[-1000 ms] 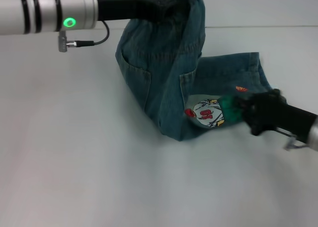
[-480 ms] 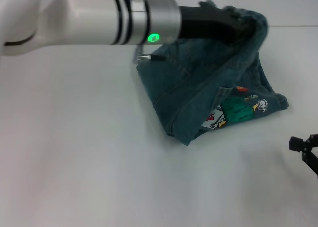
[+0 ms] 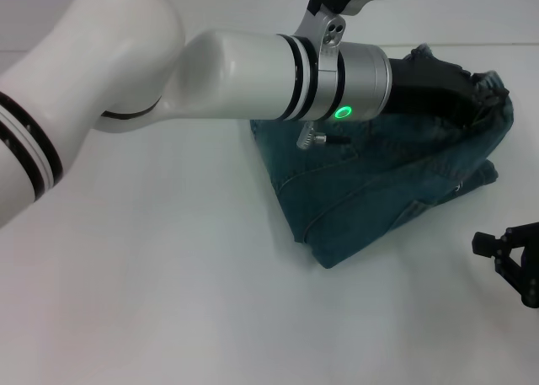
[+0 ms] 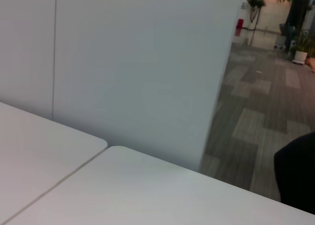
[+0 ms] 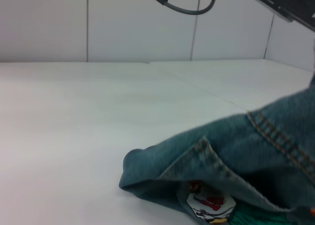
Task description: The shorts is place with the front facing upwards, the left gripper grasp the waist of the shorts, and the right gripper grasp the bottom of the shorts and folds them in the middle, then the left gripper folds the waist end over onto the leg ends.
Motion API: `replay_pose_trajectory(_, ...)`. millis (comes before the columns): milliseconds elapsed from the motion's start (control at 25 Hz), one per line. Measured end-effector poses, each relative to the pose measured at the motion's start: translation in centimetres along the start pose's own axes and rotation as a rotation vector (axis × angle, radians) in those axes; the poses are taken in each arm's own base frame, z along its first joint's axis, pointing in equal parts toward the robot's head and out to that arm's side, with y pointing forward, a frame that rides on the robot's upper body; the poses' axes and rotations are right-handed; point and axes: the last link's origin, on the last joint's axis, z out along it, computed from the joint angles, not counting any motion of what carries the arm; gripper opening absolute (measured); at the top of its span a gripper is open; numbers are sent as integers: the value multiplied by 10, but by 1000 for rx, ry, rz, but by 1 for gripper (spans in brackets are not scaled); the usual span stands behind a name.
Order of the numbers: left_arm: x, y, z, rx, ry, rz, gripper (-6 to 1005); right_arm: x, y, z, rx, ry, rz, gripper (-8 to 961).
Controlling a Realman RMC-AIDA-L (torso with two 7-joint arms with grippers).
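The teal denim shorts (image 3: 379, 191) lie folded on the white table (image 3: 168, 301), right of centre. My left arm reaches across from the left, and the left gripper (image 3: 477, 98) is at the garment's far right edge, shut on the bunched waist of the shorts (image 3: 498, 97), with its fingertips buried in the denim. The upper layer is draped rightward over the lower one. I cannot pick out the leg ends under it. My right gripper (image 3: 508, 248) sits low at the right edge, shut, empty and clear of the cloth. The right wrist view shows the shorts' fold (image 5: 236, 146) with cartoon embroidery (image 5: 210, 205) peeking out.
The left arm's white and silver forearm (image 3: 253, 65) spans the upper middle above the table. A seam between tabletops (image 4: 64, 173) shows in the left wrist view, with a wall panel and grey floor beyond.
The left gripper has carried the waist end further right and down, laying the top layer over and covering the embroidery. The right gripper let go a second ago and now sits apart.
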Motion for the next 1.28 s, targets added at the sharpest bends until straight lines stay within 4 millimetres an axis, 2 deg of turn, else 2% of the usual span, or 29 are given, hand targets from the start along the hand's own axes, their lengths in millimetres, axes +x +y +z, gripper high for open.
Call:
replay_pose_trajectory(240, -2, 0, 1, 8, -1, 4, 299, -1, 0, 6, -5, 0, -3, -2)
replay_pose_trajectory(400, -2, -1, 0, 10, 3, 8, 399, -2, 0, 9, -10, 2, -5, -2)
replay_pose_trajectory(640, -10, -7, -19, 7, 30, 51, 549, -3, -2, 9, -9, 5, 12, -2)
replay_pose_trajectory(680, -22, -11, -38, -12, 53, 74, 628, -3, -1, 7, -4, -6, 23, -2)
replay_pose_trajectory(720, -22, -11, -38, -12, 53, 74, 707, -3, -1, 7, -4, -6, 23, -2)
replay_pose_trajectory(760, -28, -12, -47, -25, 65, 83, 786, -4, 0, 4, -4, -12, 30, -2)
replay_pose_trajectory(840, -49, -17, -80, -47, 103, 82, 837, -4, 1, 1, -11, -23, 38, -2)
replay_pose_trajectory(880, -58, -19, -91, -49, 113, 77, 863, -9, 6, -13, -33, -62, 58, -2)
replay_pose_trajectory(1000, -95, -20, -132, -74, 170, 62, 940, -12, 6, -22, -44, -69, 79, -1)
replay_pose_trajectory(1120, -136, -16, -172, -51, 254, 42, 940, -16, 7, -29, -68, -52, 105, 26)
replay_pose_trajectory(1160, -154, -13, -191, -15, 292, 29, 940, -16, 8, -31, -73, -42, 112, 40)
replay_pose_trajectory(1280, -187, -3, -225, 54, 354, 30, 939, -17, 12, -35, -80, -22, 119, 81)
